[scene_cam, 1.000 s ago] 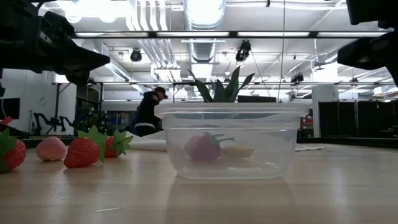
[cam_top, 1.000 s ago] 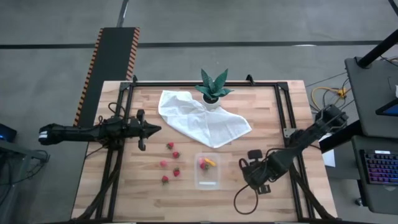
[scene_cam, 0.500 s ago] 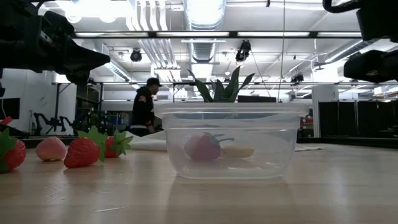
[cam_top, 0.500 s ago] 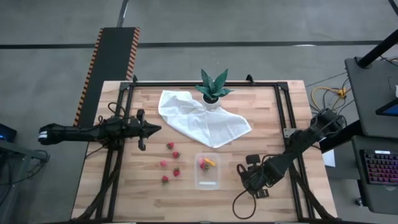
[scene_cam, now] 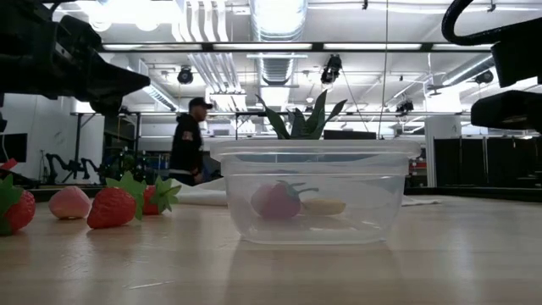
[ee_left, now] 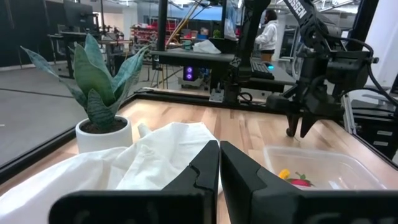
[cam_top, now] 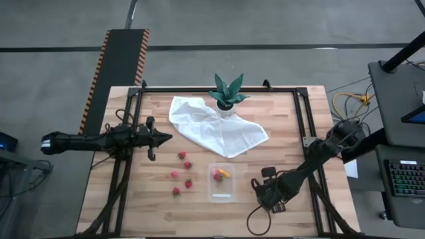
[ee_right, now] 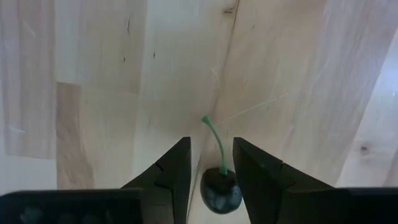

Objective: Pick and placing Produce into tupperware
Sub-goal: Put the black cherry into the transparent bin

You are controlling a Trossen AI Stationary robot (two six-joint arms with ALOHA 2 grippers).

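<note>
Robotics lab, exposed ceiling ducts (scene_cam: 279,34), workstations (ee_left: 205,59), concrete floor (cam_top: 265,26)

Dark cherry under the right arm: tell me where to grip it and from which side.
Grip the dark cherry across its round body, not the thin green stem, which lies flat on the table. Come straight down: the right end effector is open, its fingers either side of the fruit.
</note>
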